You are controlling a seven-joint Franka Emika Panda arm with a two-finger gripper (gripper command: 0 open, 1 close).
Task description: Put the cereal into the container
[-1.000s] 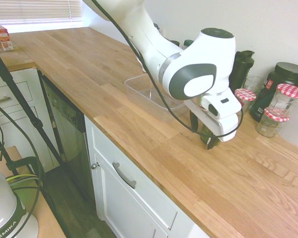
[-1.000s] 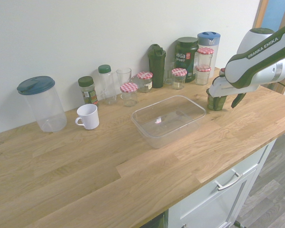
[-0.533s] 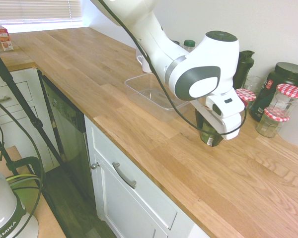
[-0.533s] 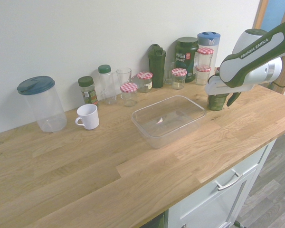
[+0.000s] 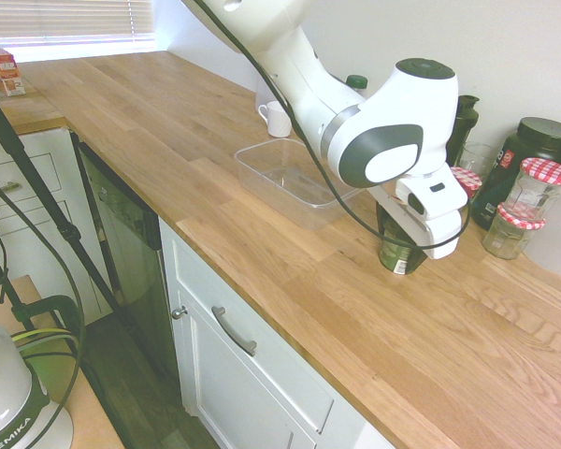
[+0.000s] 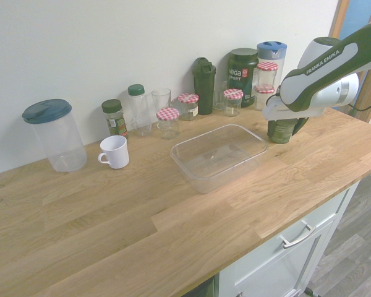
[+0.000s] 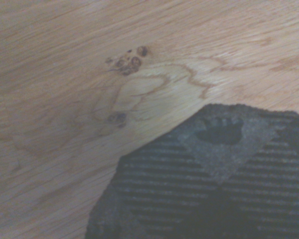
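End effector (image 6: 283,127), jaws fully spread and holding nothing, straddled the cereal jar (image 5: 397,251) standing on the table (image 6: 111,216) right of the empty container (image 6: 219,156), suggesting the grasp step, with closing likely next.

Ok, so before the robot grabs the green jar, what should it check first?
1. Pincer over the cereal jar: ok, it sits right at the jar.
2. Pincer open wide enough: ok by the look of it, though the hand hides the tips.
3. Jar upright on the wooden counter: ok.
4. Jar lid on: cannot tell; the hand hides the top of the jar.
5. Clear plastic tub ready: ok, nothing in it, beside the jar.
6. Neighbours out of the way: cannot tell; the red-checkered jar stands close behind.
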